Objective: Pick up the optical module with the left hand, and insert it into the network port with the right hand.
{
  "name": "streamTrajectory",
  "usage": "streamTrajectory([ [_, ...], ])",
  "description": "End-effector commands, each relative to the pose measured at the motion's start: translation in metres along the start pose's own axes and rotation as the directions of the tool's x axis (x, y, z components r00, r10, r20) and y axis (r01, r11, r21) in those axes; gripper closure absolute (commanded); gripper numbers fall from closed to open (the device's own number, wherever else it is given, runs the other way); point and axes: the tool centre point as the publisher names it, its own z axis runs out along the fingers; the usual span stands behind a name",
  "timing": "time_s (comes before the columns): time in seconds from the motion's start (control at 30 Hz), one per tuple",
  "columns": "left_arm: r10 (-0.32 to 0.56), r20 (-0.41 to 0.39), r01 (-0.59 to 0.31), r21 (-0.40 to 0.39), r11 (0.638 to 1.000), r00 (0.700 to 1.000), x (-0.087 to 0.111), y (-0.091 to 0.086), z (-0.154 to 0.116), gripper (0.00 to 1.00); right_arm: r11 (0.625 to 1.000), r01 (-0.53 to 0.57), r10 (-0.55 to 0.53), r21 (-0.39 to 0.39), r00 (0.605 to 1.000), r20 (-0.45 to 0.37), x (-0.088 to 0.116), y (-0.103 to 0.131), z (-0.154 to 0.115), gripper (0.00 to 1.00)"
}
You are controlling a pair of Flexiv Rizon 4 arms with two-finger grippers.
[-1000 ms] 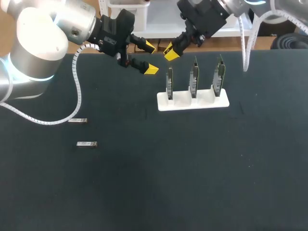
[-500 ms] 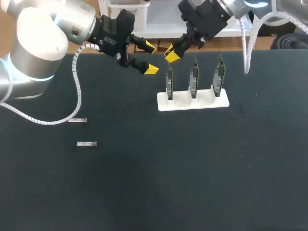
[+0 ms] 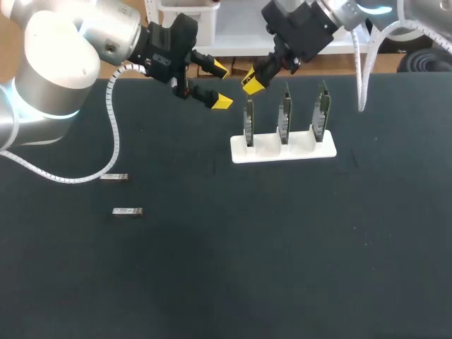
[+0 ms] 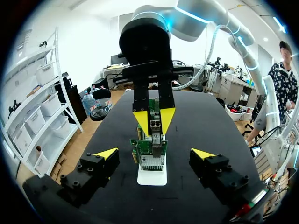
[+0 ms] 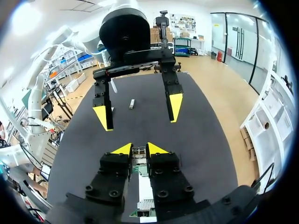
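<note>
**Desk:** Head view: where is everything?

**Photographer:** The left arm (image 3: pixel 56 63) is over the far side of the tabletop (image 3: pixel 282 268), left jaws spread wide. The right arm (image 3: pixel 311 25) hangs its right jaws above the card (image 3: pixel 248 121) at the left end of a white stand (image 3: pixel 282 150) holding three upright cards. The yellow tips stand a narrow gap apart. Two modules (image 3: pixel 128 211) lie flat at the tabletop's left, well apart from both arms.

**Desk:** Left wrist view?

**Photographer:** The left jaws are parted to either side. The stand lies ahead between them, and its nearest card carries a metal port (image 4: pixel 156 150). The right jaws point down just above that card, tips parted, a module held between them.

**Desk:** Right wrist view?

**Photographer:** The right jaws stand a slit apart, a module held between them, the card beneath. The left jaws face them from ahead, wide open. One module lies on the tabletop beyond, seen between those spread tips.
</note>
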Motion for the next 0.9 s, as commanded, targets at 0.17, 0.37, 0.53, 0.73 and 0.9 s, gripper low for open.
streamTrajectory([
  [0.17, -0.002, -0.006, 0.002, 0.004, 1.000, 1.000, -0.001, 0.001, 0.000, 0.00, 1.000, 0.005, -0.005, 0.001, 1.000, 0.005, 0.007, -0.001, 0.006, 0.00],
  [0.37, -0.002, -0.006, 0.002, 0.004, 1.000, 1.000, -0.001, 0.001, 0.000, 0.00, 1.000, 0.014, -0.015, 0.018, 0.999, 0.031, 0.004, 0.000, 0.000, 0.00],
  [0.53, -0.002, -0.006, 0.002, 0.004, 1.000, 1.000, -0.001, 0.001, 0.000, 0.00, 0.999, 0.024, -0.026, 0.036, 0.999, 0.045, 0.002, 0.002, -0.008, 0.00],
  [0.73, -0.002, -0.006, 0.002, 0.004, 1.000, 1.000, -0.001, 0.001, 0.000, 0.00, 0.998, 0.033, -0.037, 0.048, 0.996, 0.080, 0.006, 0.009, -0.020, 0.00],
  [0.9, -0.002, -0.006, 0.002, 0.004, 1.000, 1.000, -0.001, 0.001, 0.000, 0.00, 0.997, 0.065, -0.068, 0.032, 0.990, 0.126, 0.009, 0.015, -0.025, 0.00],
])
